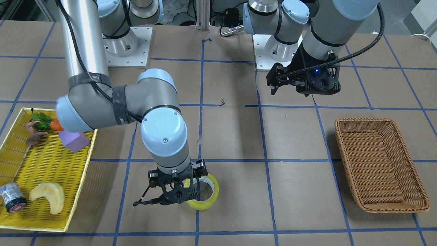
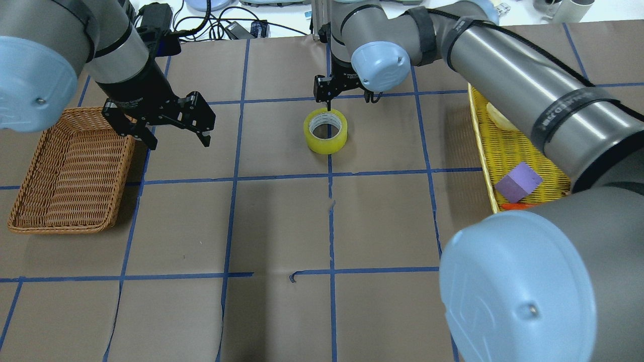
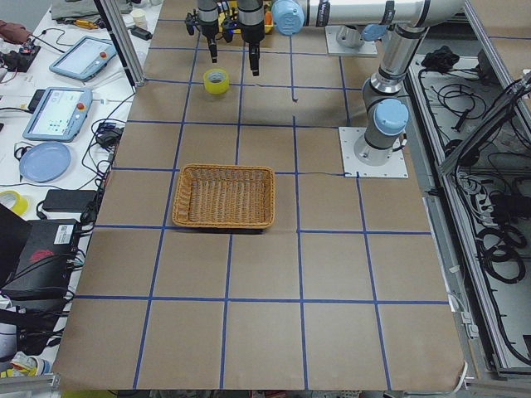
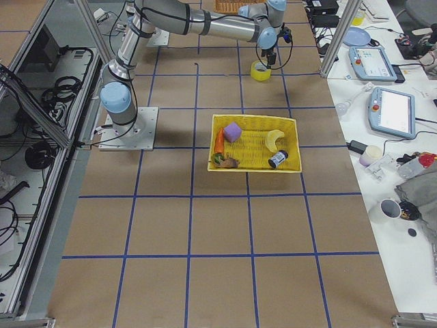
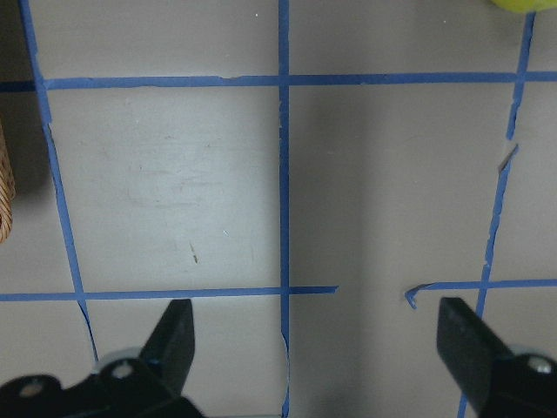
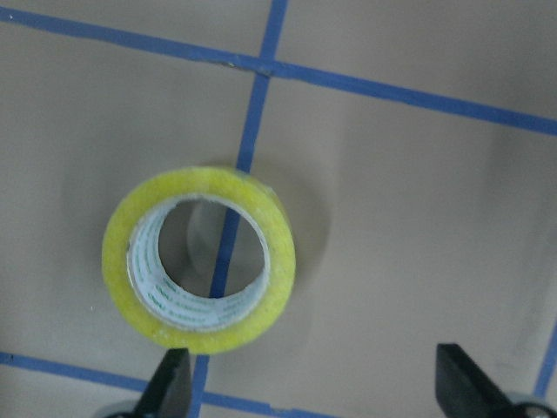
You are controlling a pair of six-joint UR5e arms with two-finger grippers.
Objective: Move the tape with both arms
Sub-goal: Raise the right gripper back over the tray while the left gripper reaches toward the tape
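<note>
Two sets of jaws are standing released and empty. The right arm (image 2: 503, 65) is holding its jaws spread wide just above the tape (image 2: 325, 146), which is lying flat and ungripped on the counter, towards the middle of the edge farthest from the robot. The left arm (image 2: 121, 55) is hanging its jaws apart above the counter beside the basket (image 2: 55, 229), towards the counter's left end. The main risk is looking like a bad first grip. In the right wrist view the roll is sitting off centre, close to one finger (image 6: 170, 383) and well apart from the other. A straight descent may therefore be landing that finger on the rim, tipping the roll or shoving it along the paper instead of straddling its wall. The film is looking smooth and glossy, so a shallow pinch is probably risking a slip during the lift. Later, at the hand-over, the left arm is going to be coming in to the tape while the right arm is drawing away. A lift before the left jaws are clenching firmly is likely to drop the roll, which could then roll towards an edge.
</note>
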